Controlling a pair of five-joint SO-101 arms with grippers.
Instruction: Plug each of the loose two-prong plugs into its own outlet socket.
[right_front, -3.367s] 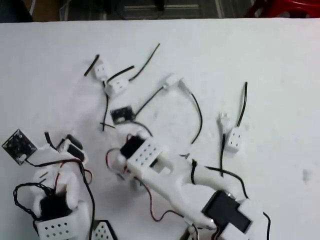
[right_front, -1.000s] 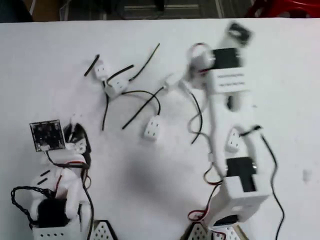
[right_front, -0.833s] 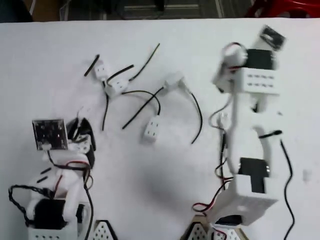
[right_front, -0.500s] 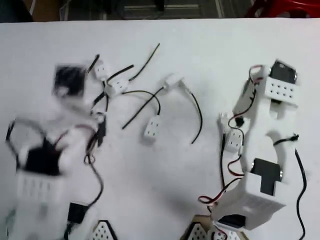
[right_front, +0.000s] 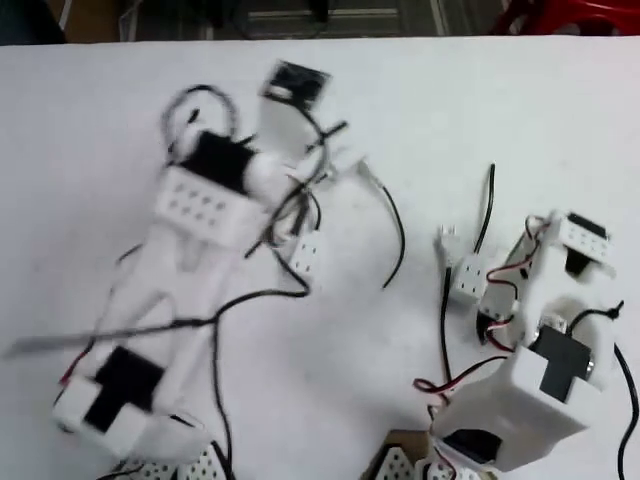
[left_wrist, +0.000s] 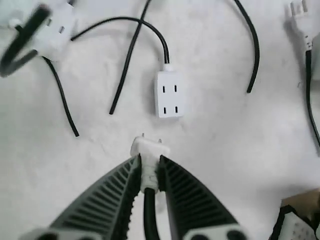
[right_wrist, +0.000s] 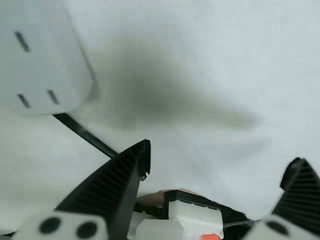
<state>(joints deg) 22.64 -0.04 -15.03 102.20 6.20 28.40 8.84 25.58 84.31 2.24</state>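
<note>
White tabletop (right_front: 100, 100) runs under everything, strewn with short black cables. Largest on it is the left arm (right_front: 200, 200), stretched out across the middle; the right arm (right_front: 530, 390) sits folded at its own side.

The left gripper (left_wrist: 148, 161) is pressed together on the held plug (left_wrist: 146, 148). It grips the body, the cable runs back between the jaws and the two prongs point out ahead. The right gripper (right_wrist: 220, 160) has its jaws spread wide and carries nothing. It hangs low near the right-hand socket block (right_front: 469, 279).

The middle socket block (left_wrist: 167, 93) lies flat with its slots facing up, just ahead of the held prongs and apart from them. The step in hand looks like bringing this plug to that block. The next move would call for carrying the prongs over one pair of slots, matching their twist to that pair, then pressing straight in. The block lies loose, so it may slide under the push.

Counted, there are two arms and two grippers. Three socket blocks can be made out: the middle one, the right-hand one, and a blurred block (left_wrist: 56, 27) in the left wrist view that seems to show slots. Two plugs are certain: the held one and a loose plug (right_front: 447, 237) just beside the right-hand block. One more white piece (right_front: 345, 160) lies on a curving cable, and whether it is plug or socket cannot be told.
</note>
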